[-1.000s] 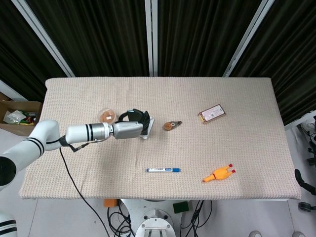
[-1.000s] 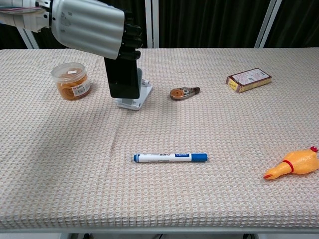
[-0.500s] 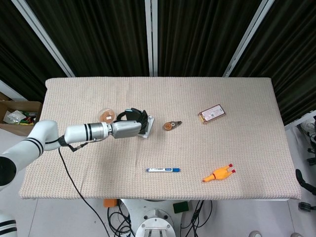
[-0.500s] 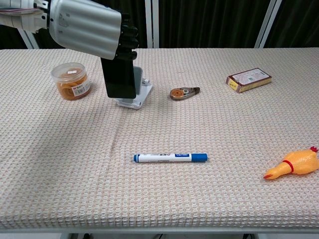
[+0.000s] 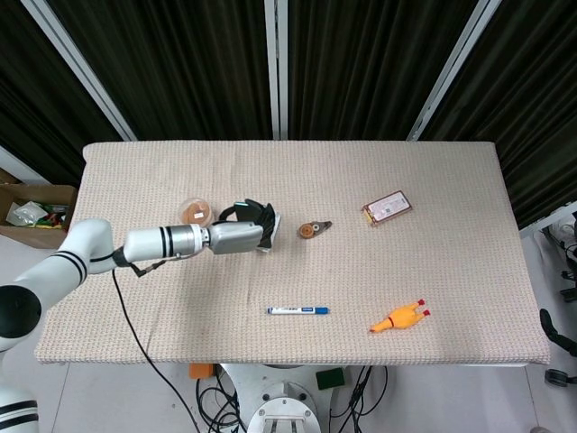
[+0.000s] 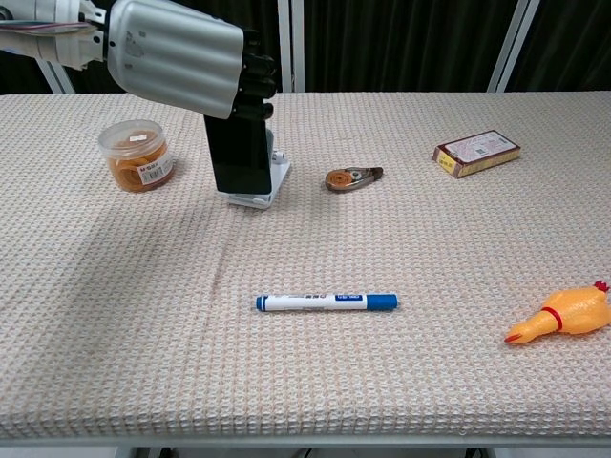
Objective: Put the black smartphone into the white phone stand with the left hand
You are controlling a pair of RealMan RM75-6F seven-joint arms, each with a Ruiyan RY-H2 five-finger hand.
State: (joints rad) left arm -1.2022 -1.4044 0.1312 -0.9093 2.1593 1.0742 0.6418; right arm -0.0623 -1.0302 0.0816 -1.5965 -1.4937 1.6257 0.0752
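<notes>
Left hand grips the phone from its top end, phone upright, screen facing the chest camera. Phone's bottom edge sits at the stand, in front of its back plate; can't tell if it's fully seated. Stand is on the table, left of center. Just left of the hand: jar of rubber bands. Right of the stand: correction tape. Far right: box. Near side, center: blue marker. Near right: rubber chicken. Right hand not visible in either view.
</notes>
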